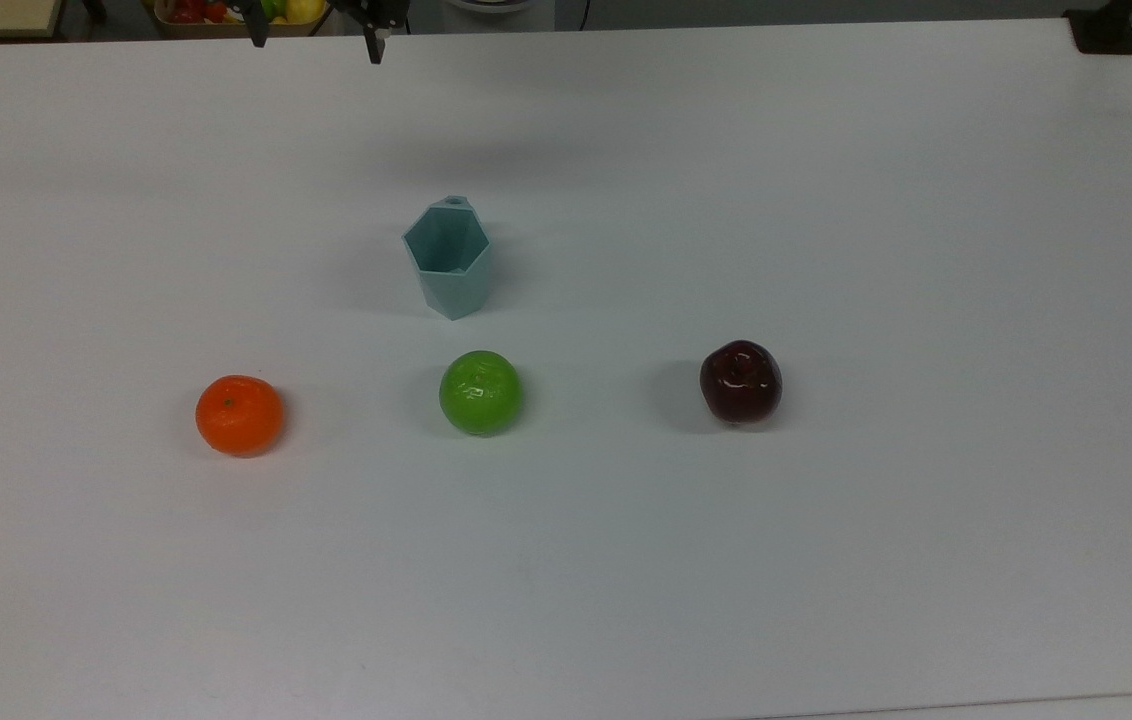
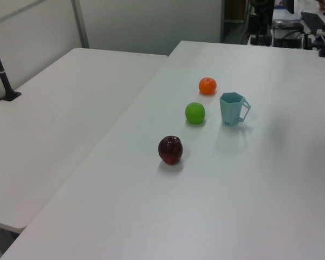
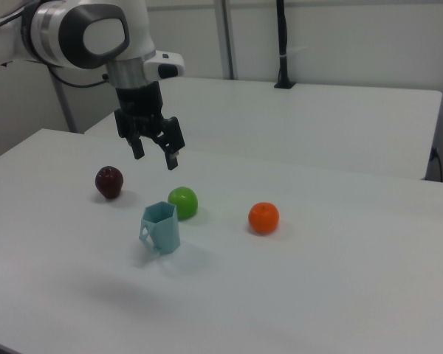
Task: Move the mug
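White tabletop (image 1: pixel 826 200) fills the top view; the mug (image 1: pixel 449 258) stands upright at centre, just above 3 fruits (image 1: pixel 480 392). Gripper (image 3: pixel 154 155) hangs above it, wide open, empty. Mug looks rigid, light, slick; grip its rim wall.

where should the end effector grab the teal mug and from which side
Probably from above, across the hexagonal rim: the mug stands upright with its mouth open, two opposite flat facets offer parallel faces, and the open end effector hangs above it. Avoid the handle; it looks small.
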You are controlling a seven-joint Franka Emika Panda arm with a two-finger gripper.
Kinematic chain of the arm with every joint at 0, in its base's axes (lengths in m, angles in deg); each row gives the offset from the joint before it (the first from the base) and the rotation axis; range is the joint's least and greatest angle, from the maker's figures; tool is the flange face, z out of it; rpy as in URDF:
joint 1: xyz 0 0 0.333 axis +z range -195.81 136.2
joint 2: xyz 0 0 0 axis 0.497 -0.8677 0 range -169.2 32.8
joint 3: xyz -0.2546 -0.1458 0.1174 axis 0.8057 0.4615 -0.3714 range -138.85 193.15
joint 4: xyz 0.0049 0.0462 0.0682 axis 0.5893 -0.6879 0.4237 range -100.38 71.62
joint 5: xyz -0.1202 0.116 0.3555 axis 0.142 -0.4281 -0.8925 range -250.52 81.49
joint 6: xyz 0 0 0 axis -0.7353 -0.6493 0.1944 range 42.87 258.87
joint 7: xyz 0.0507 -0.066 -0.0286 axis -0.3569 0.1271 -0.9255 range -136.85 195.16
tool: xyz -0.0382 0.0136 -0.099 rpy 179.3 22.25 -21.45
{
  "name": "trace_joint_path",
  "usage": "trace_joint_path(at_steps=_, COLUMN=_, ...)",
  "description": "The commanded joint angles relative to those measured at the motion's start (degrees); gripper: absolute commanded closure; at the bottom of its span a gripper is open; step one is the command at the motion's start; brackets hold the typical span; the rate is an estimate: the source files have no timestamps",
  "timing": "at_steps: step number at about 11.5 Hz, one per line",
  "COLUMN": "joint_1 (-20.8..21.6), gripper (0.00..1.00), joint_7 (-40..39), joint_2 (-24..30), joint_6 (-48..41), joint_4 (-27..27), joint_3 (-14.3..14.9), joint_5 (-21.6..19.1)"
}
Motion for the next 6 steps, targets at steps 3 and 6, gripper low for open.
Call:
trace_joint_path(at_steps=3, joint_1=0.8, gripper=0.00, joint_7=-0.1, joint_2=0.6, joint_6=-0.7, joint_4=-0.2, joint_3=0.4, joint_5=-0.6)
trace_joint_path(at_steps=6, joint_1=1.2, gripper=0.00, joint_7=-0.2, joint_2=-0.2, joint_6=0.5, joint_4=-0.9, joint_3=0.1, joint_5=0.2)
